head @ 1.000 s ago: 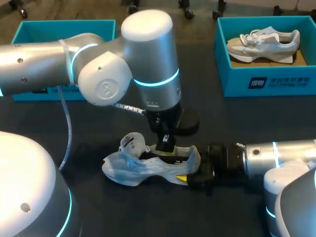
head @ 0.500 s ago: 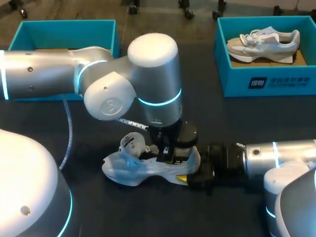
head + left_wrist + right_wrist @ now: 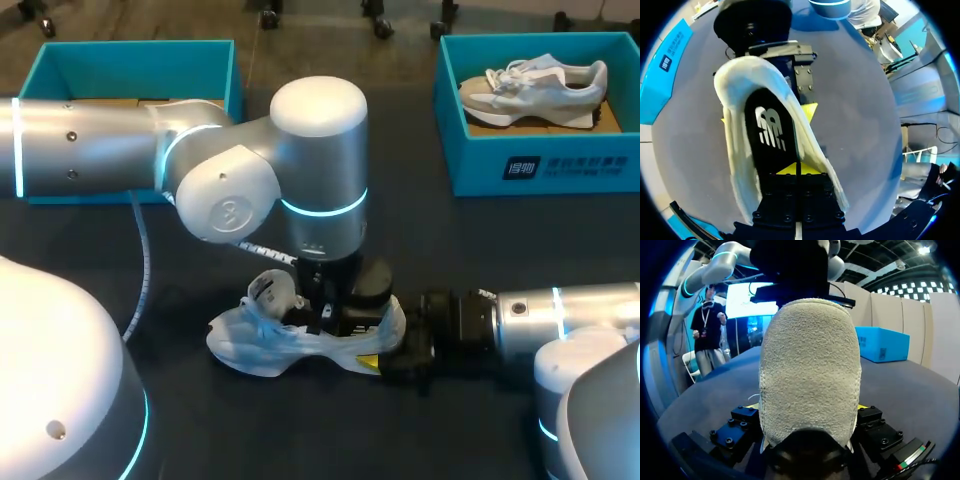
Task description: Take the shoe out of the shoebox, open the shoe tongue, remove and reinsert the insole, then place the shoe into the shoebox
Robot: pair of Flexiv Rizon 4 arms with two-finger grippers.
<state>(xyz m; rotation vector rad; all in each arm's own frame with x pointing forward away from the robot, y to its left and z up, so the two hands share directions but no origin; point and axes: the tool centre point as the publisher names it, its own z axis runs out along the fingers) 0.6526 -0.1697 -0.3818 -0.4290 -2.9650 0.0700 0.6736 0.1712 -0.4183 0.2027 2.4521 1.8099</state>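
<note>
Dark tabletop (image 3: 480, 240) carries the pale shoe (image 3: 262, 345) at its middle, well apart from the teal shoebox (image 3: 140, 65). Its black insole (image 3: 771, 135) lies inside. The left gripper (image 3: 797, 169), tips pressed together, sits on the insole within the opening, and the right gripper (image 3: 810, 412) pinches the heel. The insole step seems in hand. Next comes a firm pinch on its edge and a clean lift, or a flat press if reseating.

the left arm (image 3: 318, 170) has shifted a little toward the heel end of the shoe (image 3: 262, 345) and dropped lower. its end effector (image 3: 333, 312), a second ago just above the shoe's opening, has sunk inside the shoe, with its yellow tips now down at the black insole (image 3: 771, 135).
</note>
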